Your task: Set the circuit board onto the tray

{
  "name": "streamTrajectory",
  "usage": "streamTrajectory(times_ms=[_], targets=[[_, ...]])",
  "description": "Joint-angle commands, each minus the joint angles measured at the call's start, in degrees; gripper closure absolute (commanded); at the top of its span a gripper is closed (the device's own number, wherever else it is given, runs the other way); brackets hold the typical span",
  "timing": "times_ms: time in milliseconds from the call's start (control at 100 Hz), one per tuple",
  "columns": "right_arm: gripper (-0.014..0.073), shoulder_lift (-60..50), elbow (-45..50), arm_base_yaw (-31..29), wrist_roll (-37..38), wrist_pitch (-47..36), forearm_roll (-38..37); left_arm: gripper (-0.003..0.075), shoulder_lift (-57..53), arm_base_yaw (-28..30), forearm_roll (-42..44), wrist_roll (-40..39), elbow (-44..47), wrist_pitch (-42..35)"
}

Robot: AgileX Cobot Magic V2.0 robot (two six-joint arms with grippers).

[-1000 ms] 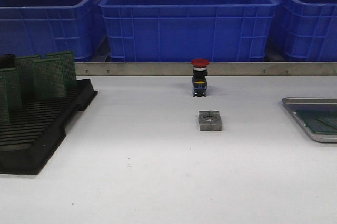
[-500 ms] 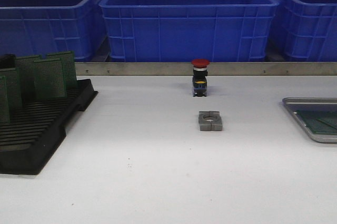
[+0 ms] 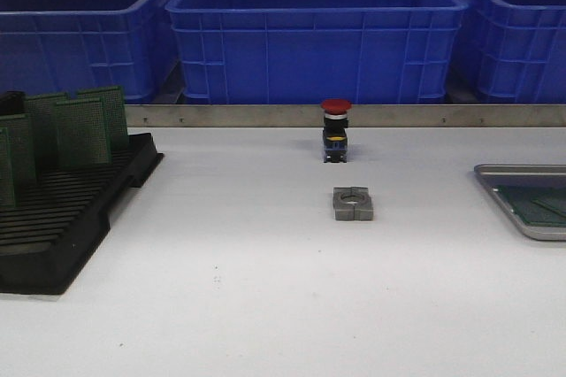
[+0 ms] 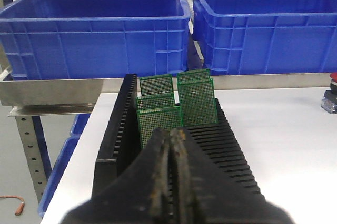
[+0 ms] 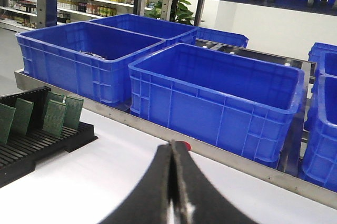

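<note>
Left claw (image 4: 172, 145) closed and level, facing the circuit boards (image 4: 179, 103).

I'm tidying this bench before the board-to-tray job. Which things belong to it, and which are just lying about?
Belongs to the job:
- green perforated circuit boards standing upright
- black slotted plastic rack holding them
- flat silvery-grey metal tray at the table's right edge

Lying about:
- red-capped push button
- small grey metal block
- blue plastic crates behind the table

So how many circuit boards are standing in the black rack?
5, at the rack's far end: three boards in one column, two alongside. The left gripper could hide others.
</note>
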Motion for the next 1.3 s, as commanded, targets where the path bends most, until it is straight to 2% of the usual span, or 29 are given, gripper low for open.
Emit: streamTrajectory(times_ms=[0,260,1290], targets=[[0.0655,0.7,-1.4,0.0,-0.3,-1.1,1.6,0.0741,-1.9,0.2,0.2,-0.6,2.9,-3.3],[0.0655,0.7,-1.4,0.0,-0.3,-0.5,1.6,0.0741,-1.9,2.1,0.2,-0.6,2.9,-1.4],[0.0655,0.7,-1.4,0.0,-0.3,-0.5,1.6,0.0741,-1.9,1.9,0.2,-0.6,2.8,-1.7]])
